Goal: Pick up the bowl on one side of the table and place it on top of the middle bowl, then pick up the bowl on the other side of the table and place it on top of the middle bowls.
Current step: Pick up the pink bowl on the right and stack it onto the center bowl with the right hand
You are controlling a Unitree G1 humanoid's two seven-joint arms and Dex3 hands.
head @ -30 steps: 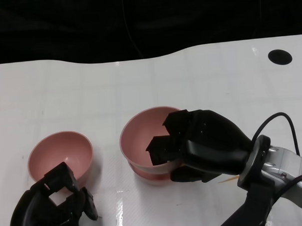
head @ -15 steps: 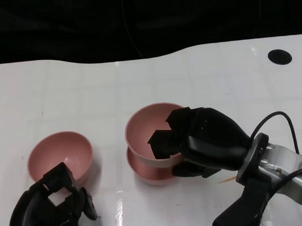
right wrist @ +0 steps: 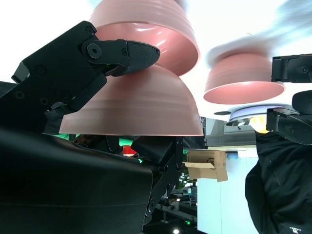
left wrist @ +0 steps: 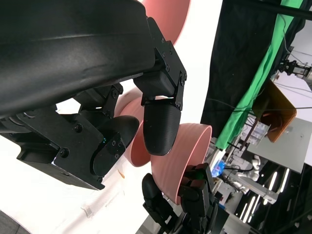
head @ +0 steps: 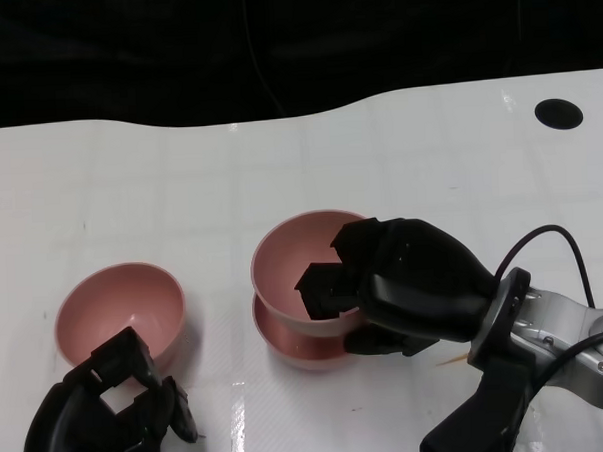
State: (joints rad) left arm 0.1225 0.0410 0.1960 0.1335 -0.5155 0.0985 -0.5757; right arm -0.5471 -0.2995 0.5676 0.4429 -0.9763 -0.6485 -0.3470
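My right hand (head: pixel 384 292), fingers clamped over its rim, holds the upper bowl (head: pixel 298 271) on the middle bowl (head: pixel 297 348); my left hand (head: pixel 100 420) stays empty, fingers loosely curled.

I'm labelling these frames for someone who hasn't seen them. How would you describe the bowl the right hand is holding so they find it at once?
Start at the white table and find the two stacked pink bowls near its middle. The held bowl is the upper one, sitting tilted in the lower bowl. Unlike the lone pink bowl to its left, it has the right hand gripping its rim.
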